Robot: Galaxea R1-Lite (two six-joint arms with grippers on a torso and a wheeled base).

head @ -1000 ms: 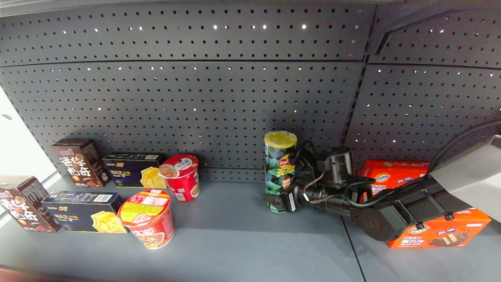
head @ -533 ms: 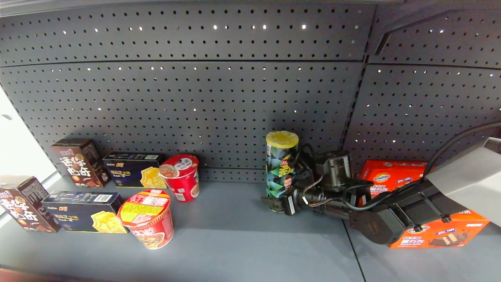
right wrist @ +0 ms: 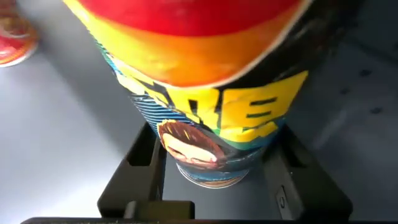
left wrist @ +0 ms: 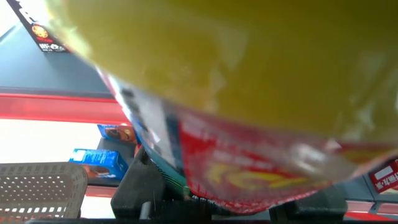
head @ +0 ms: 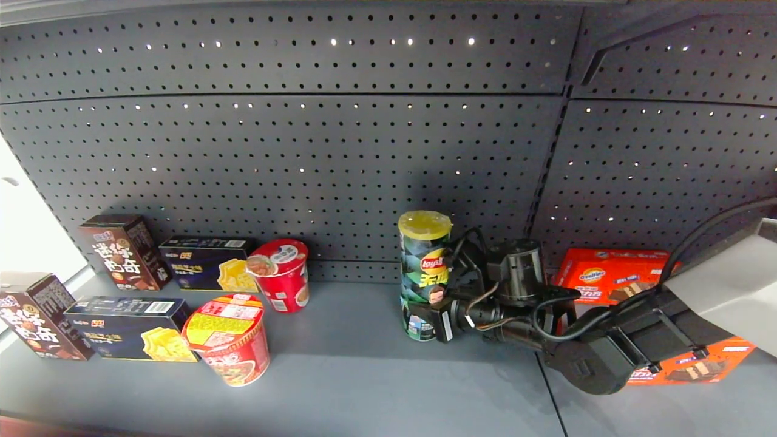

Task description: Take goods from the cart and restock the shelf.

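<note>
Here, at the centre of the head view, the right claw (head: pixel 423 320) is closed on the lower part of a chip can (head: pixel 424 267), one dark finger on each side of it. The can has a yellow lid and a dark patterned wrap, and it stands nearly upright just in front of the perforated back panel (head: pixel 303 152); whether its base touches the grey shelf (head: pixel 364 382) cannot be told. In the right wrist view the can (right wrist: pixel 208 93) runs up the middle of the frame with the right claw (right wrist: pixel 208 180) clamped round it, a finger (right wrist: pixel 134 174) showing at the lower left. In the left wrist view the left claw (left wrist: pixel 227 202) is closed on a chip can with a yellow lid that covers most of the frame, with a finger (left wrist: pixel 140 186) dark at the lower left. Behind it, at the lower left of that frame, are a wire basket (left wrist: pixel 37 190) and a blue box (left wrist: pixel 99 162). On the left of the head view stand two red noodle cups (head: pixel 279 273) (head: pixel 227 340), two dark blue boxes (head: pixel 206 264) (head: pixel 130 328) and two brown boxes (head: pixel 124 252) (head: pixel 39 315), in a back row and a front row. On the right lie two orange boxes (head: pixel 607 273) (head: pixel 698 364), partly hidden by the right arm.
</note>
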